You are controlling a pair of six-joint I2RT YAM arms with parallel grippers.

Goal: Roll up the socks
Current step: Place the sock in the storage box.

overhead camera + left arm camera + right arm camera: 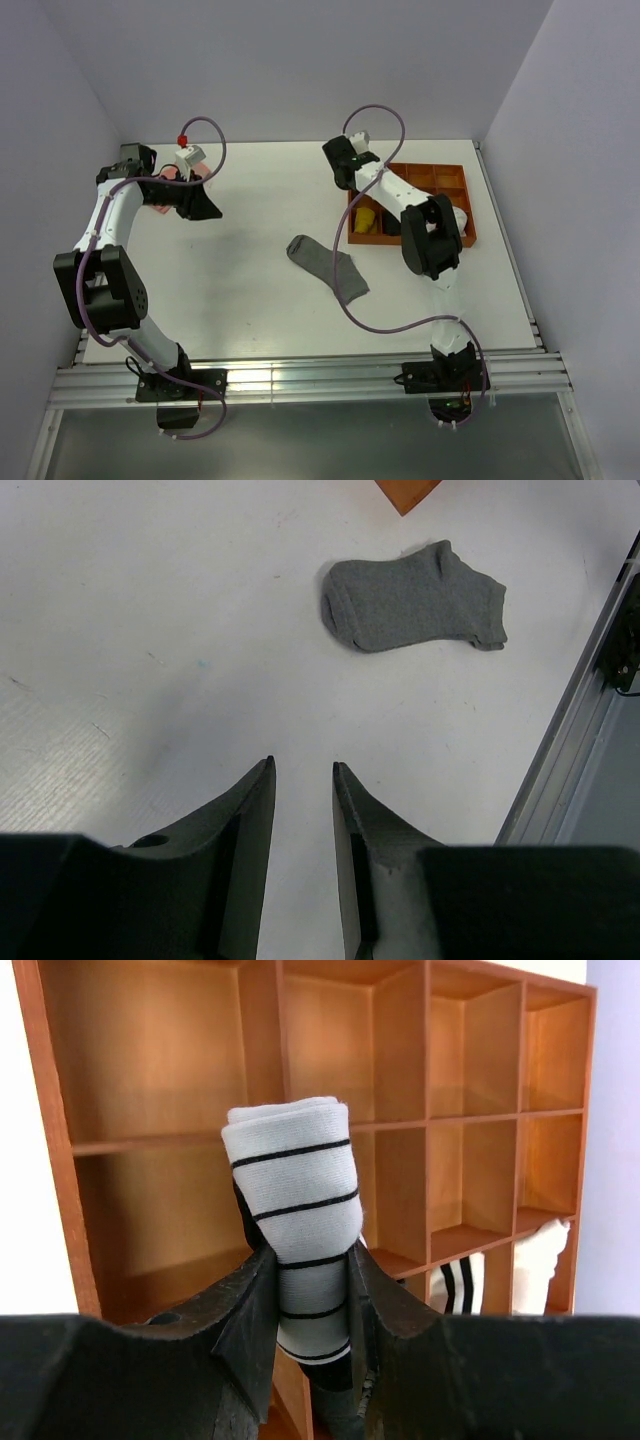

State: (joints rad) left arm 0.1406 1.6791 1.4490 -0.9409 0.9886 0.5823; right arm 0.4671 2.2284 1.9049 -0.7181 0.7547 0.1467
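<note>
The plain grey sock (328, 265) lies flat on the white table, in the middle; it also shows in the left wrist view (415, 598). My left gripper (303, 770) is open and empty, well away from the sock, at the table's far left (203, 205). My right gripper (308, 1260) is shut on the white sock with thin black stripes (295, 1195), which is rolled into a bundle and held above the orange tray. In the top view this gripper (345, 162) is at the tray's back left corner, and the striped sock is hidden there.
The orange compartment tray (470, 215) stands at the back right. It holds a yellow bundle (367, 220), another striped roll (455, 1285) and a white one (540, 1250). A metal rail (575, 740) runs along the table's near edge.
</note>
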